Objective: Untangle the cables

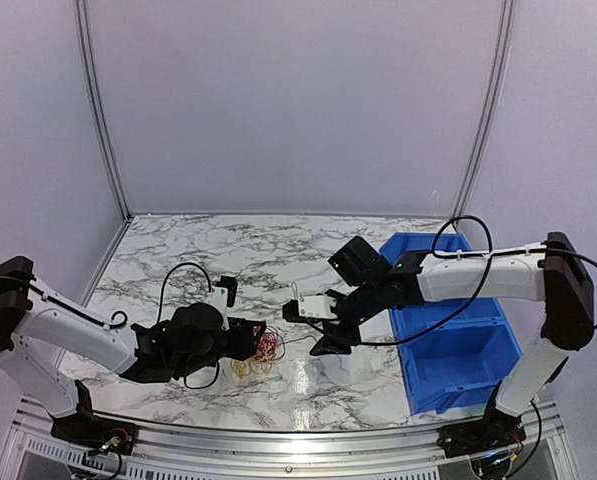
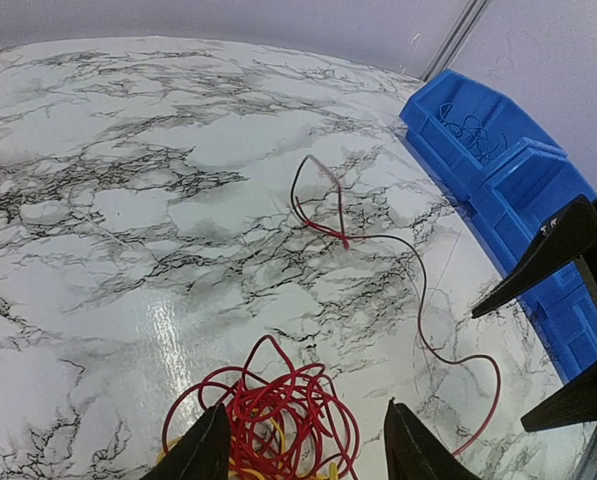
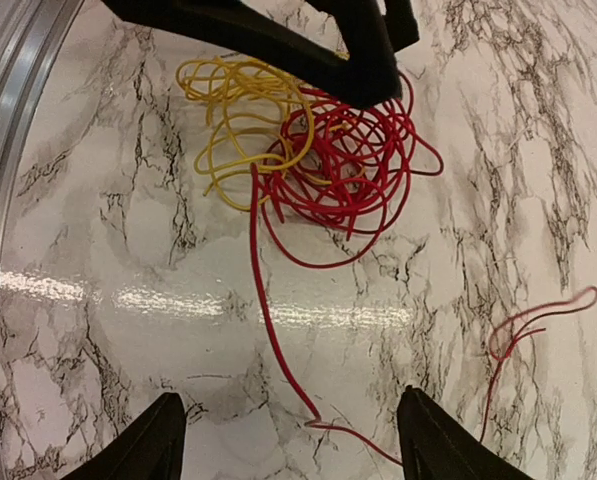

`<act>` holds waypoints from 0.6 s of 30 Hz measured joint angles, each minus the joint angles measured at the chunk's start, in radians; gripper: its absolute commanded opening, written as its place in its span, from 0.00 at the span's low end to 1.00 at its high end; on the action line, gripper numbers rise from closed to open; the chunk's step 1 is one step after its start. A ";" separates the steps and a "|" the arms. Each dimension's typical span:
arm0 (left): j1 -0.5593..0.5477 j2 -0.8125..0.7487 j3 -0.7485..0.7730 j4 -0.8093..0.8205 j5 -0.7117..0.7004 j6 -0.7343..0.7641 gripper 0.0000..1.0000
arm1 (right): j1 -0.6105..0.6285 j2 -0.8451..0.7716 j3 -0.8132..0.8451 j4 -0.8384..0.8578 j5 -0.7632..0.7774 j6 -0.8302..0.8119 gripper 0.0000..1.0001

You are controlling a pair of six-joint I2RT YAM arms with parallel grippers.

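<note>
The cables lie as a small bundle [image 1: 267, 349] on the marble table. It is a red coil [image 2: 278, 405] tangled with a yellow cable [image 3: 233, 130]. One long red strand [image 3: 269, 321] trails out of the coil towards the right arm and ends in a loop [image 2: 318, 195]. I see a blue wire in the blue bin. My left gripper [image 2: 306, 445] is open, its jaws on either side of the red coil just above it. My right gripper [image 3: 290, 445] is open and empty above the trailing strand, a little right of the bundle.
A blue bin [image 1: 458, 330] stands on the right side of the table, also in the left wrist view [image 2: 498, 150]. The table's metal front rail [image 3: 8, 150] runs close to the bundle. The right gripper's black fingers [image 2: 548, 270] are close to the left gripper.
</note>
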 measured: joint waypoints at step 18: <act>0.053 0.214 0.159 -0.010 0.057 0.008 0.54 | 0.005 0.127 0.105 -0.004 -0.087 -0.012 0.00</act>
